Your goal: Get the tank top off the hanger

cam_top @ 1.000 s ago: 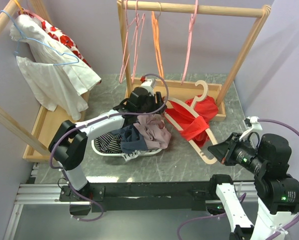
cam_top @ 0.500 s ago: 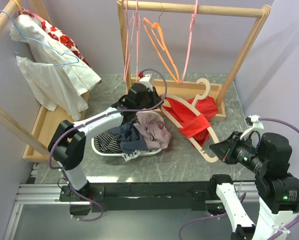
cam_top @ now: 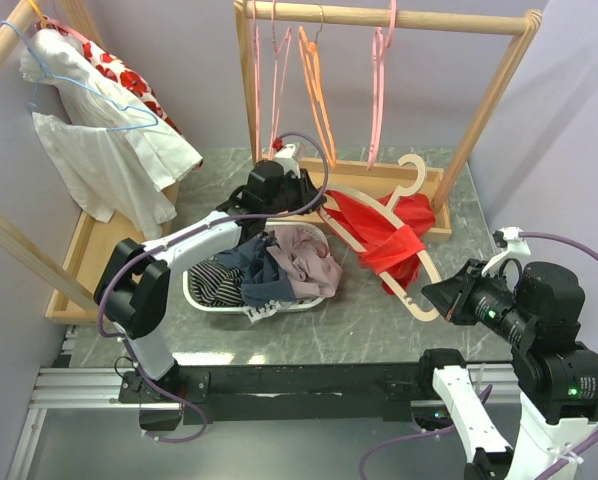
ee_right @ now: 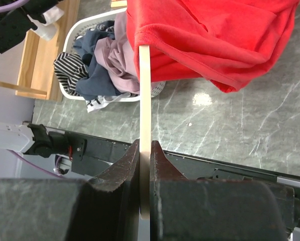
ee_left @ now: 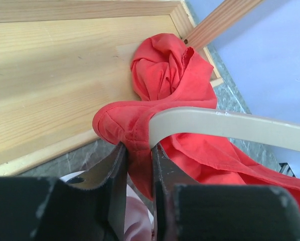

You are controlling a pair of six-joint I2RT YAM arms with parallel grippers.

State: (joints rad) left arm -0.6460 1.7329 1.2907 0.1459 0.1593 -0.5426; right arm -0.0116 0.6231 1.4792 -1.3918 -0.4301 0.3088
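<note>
Lower right of the overhead view, the right fingers (ee_right: 121,173) clamp the stiff, pale hanger (ee_right: 145,90). Mid-frame above the desk (cam_top: 359,310), the red tank top (cam_top: 379,222) drapes on it and looks soft and light. The left fingers (ee_left: 115,170) pinch its bunched strap, a sensible hold.

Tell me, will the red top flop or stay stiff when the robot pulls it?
Probably floppy: the red top lies bunched and folded. It may stretch a little: its strap wraps tight round the hanger where the left gripper pinches it.
</note>
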